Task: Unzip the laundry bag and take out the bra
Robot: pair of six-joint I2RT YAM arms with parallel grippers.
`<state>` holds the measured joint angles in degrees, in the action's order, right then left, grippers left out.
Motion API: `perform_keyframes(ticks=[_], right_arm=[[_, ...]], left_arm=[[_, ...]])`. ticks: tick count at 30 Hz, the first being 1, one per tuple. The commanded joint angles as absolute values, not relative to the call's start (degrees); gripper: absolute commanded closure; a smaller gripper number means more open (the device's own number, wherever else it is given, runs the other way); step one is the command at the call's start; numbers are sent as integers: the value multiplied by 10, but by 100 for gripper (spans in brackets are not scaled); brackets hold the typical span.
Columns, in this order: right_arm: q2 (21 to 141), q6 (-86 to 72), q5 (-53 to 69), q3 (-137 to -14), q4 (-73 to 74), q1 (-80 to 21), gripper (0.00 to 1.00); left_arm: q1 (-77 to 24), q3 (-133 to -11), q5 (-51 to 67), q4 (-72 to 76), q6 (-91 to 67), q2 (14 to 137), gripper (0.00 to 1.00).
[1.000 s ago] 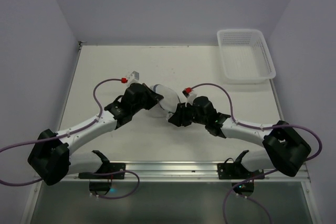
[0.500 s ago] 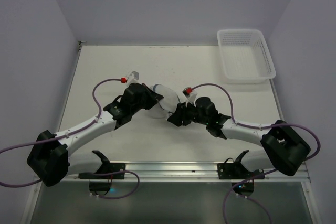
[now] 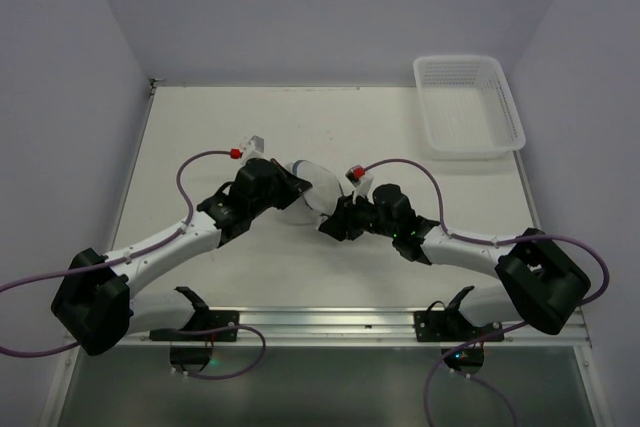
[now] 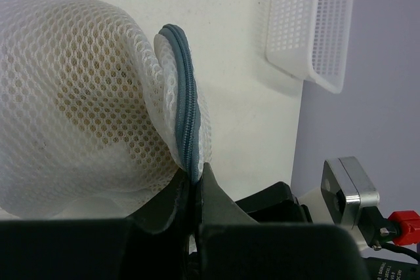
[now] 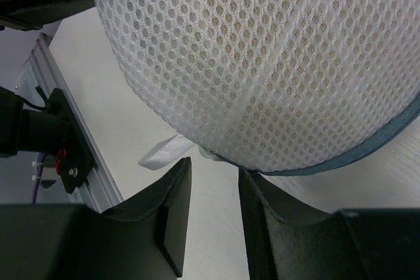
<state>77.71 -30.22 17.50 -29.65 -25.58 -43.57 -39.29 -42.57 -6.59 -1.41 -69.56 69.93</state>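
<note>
showing tan through white mesh — the laundry bag (image 4: pixel 79 96), grey-rimmed.

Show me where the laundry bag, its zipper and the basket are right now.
laundry bag (image 4: pixel 79 96), left wrist view, on its mesh side.
zipper (image 4: pixel 188 116), left wrist view, midway along the grey band.
basket (image 4: pixel 295 18), left wrist view, on its lattice wall.

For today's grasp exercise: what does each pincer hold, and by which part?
The left pincer pinches the laundry bag by its grey zip band; the right pincer holds nothing.
</note>
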Motion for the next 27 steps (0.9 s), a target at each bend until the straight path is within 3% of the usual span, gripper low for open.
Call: perform_keyframes(ticks=[1, 14, 19, 27], right_arm=[[775, -292, 171, -317, -309, -433, 64], [761, -324, 141, -313, -329, -430, 84], [759, -323, 127, -297, -328, -425, 99], [708, -309, 100, -232, -288, -413, 100]], left_arm=[[-395, -437, -60, 4, -708, 690, 100], [-395, -425, -62, 15, -726, 687, 100], [-395, -427, -67, 15, -725, 687, 100], [-385, -425, -72, 9, -713, 682, 100]])
